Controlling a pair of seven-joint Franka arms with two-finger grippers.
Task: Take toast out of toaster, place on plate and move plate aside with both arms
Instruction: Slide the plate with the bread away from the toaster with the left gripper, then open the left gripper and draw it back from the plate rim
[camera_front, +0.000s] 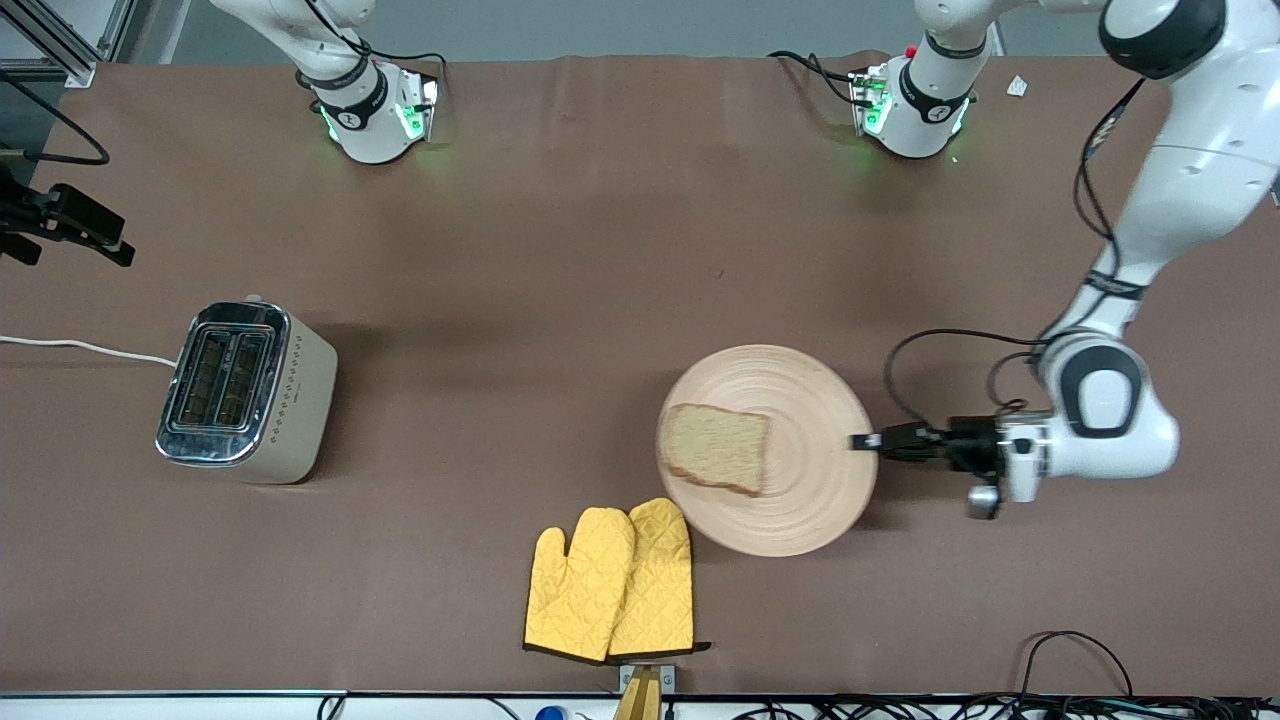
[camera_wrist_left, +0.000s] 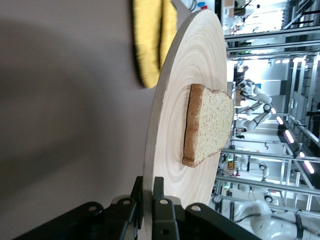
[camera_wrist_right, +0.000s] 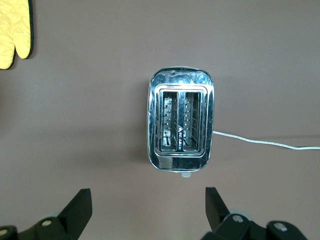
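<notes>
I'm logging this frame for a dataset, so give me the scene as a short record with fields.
toast: squarish brown speckled slice lying on the plate
plate: round light beige wooden plate, beside yellow oven mitts
left gripper: shut on the plate's rim
right gripper: open, over the toaster
toaster: cream and chrome two-slot toaster, slots empty

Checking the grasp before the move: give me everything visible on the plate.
The plate is round, light beige wood with concentric ring grain. The toast lies on it, off centre toward the right arm's end. The left gripper is shut on its rim. Its edge nearest the front camera passes beside the yellow oven mitts.
</notes>
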